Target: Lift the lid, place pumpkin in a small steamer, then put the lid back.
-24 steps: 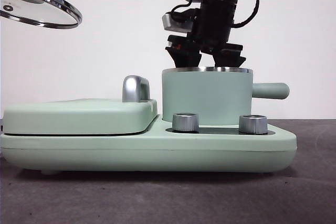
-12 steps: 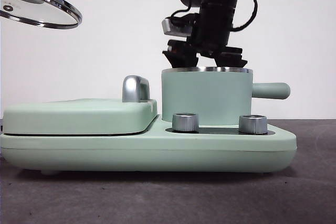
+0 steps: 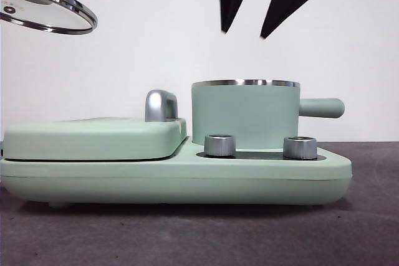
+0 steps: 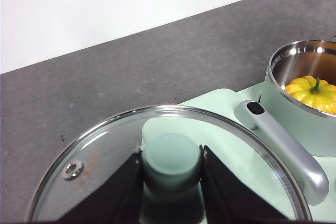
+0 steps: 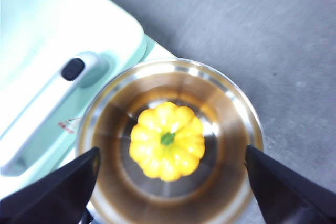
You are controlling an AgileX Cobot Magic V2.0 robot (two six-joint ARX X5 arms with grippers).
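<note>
The pumpkin (image 5: 167, 141) sits upright on the floor of the steamer (image 3: 244, 115), stem up, so the placing step looks done. The right gripper (image 3: 259, 7) hangs above the steamer with its jaws spread wide and holding nothing, apart from the rim, which leaves the mouth of the steamer free. The left gripper (image 4: 171, 190) has its jaws clamped on the knob of the lid (image 4: 105, 156), carrying it tilted in the air, well off to the cover side of the steamer and higher than its rim. I judge it is parked there to stay out of the way; returning it onto the steamer remains.
</note>
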